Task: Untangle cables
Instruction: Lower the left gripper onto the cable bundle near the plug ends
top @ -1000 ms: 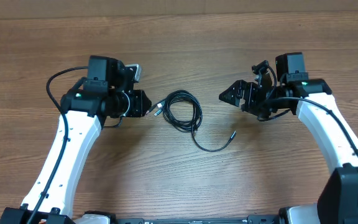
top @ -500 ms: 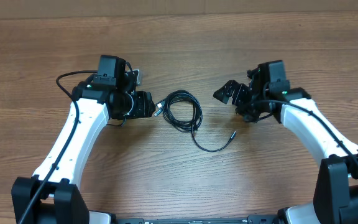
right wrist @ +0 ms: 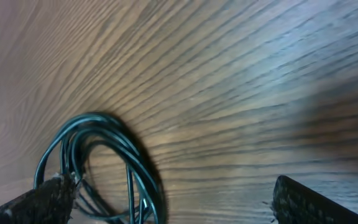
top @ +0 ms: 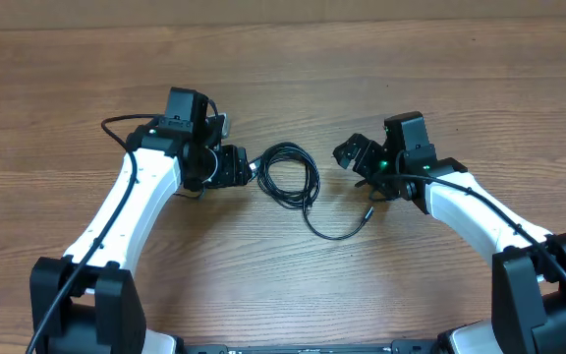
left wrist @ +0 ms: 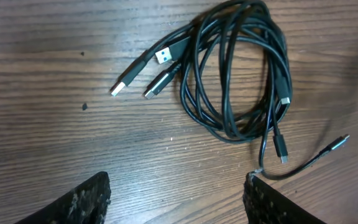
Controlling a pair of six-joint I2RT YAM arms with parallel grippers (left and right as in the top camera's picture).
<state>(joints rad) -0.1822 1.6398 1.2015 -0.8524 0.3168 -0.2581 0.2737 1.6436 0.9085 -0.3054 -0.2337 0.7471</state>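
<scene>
Brown wood-grain table (top: 293,285); small dark speck (left wrist: 83,107).

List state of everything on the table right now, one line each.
Thin black cables with silvery plugs: coiled in one loose bundle, flat on wooden table, ungripped.
Left pincer: open, empty, near the plug ends.
Right pincer: open, empty, apart from bundle.

Thin black cables (top: 311,175) lie flat on the wooden table (top: 283,59), bundled in one loose, overlapping coil. Three plugs (left wrist: 132,78) fan out on one side, and a single tail (left wrist: 303,167) curls away opposite.
</scene>
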